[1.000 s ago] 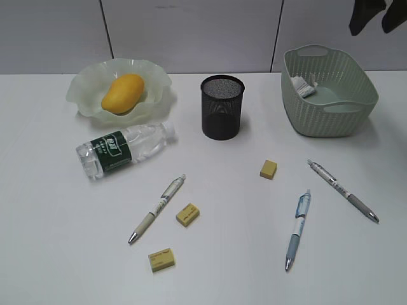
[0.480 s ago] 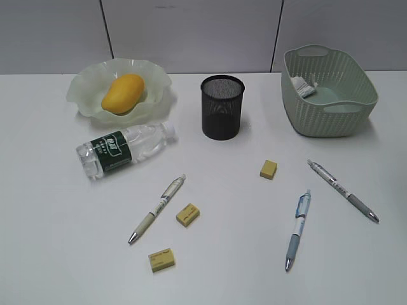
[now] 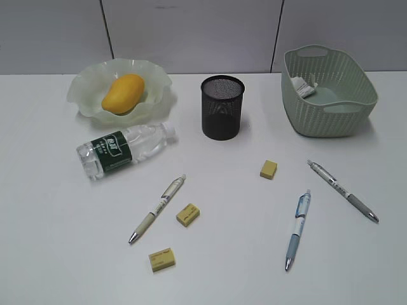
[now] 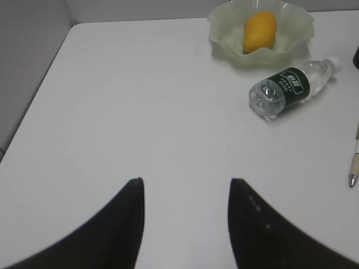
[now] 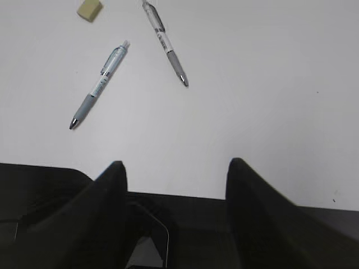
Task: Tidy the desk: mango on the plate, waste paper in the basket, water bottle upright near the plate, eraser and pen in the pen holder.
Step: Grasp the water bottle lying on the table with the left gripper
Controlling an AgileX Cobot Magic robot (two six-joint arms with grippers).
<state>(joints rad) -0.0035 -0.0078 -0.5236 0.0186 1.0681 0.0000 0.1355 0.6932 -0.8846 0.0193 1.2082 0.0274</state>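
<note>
Left wrist view shows the left gripper high over the bare desk with its two dark jaws parted and nothing between them; ahead of it and off to its right lies the water bottle, on its side with the white cap pointing away, and just beyond the bottle sits the plate with the mango resting in it; at the far right edge of that view the tip of one pen shows.

Right wrist view shows the right gripper hanging at the near edge of the desk, jaws apart and empty; ahead of it and a little to its left lie two pens, a blue-grey pen and a white-and-grey pen, near each other but not touching, with one eraser beyond them.

Exterior view shows neither gripper; it gives the count: one mango, one plate, one water bottle, one pen holder standing upright between plate and basket, one basket with the waste paper inside against its far-left wall; three pens lie on the desk, the third pen to the left of the other two; three yellow erasers, the left eraser just beside that pen, the nearest eraser apart from it.
</note>
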